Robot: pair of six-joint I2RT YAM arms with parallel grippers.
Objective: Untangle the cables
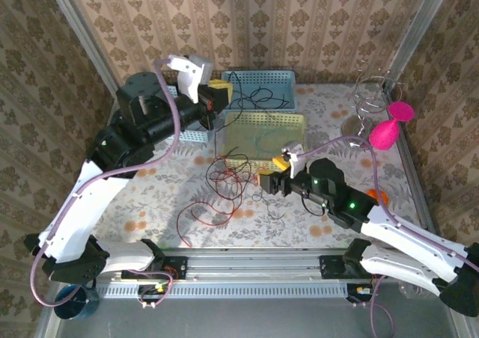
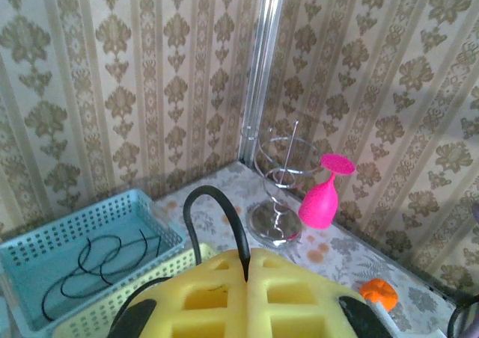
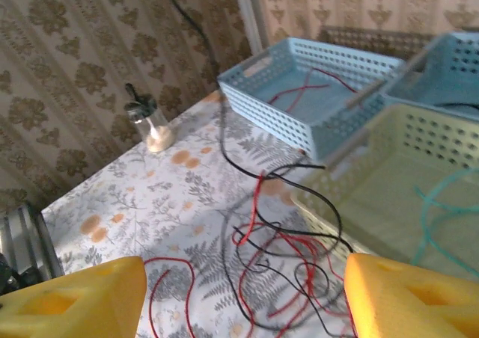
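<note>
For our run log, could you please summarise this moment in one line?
left gripper: shut on thin black cable | right gripper: open, facing tangle of thin red and black cables | task: not yet untangled

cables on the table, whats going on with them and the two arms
Two robot arms are untangling cables. The left arm holds a black cable in shut jaws, raised near the baskets at the far side. The right arm sits low with its jaws open, facing the tangle of red and black cables on the table, gripping nothing. Another black cable lies in the blue basket, and a green cable in the pale green basket.
</note>
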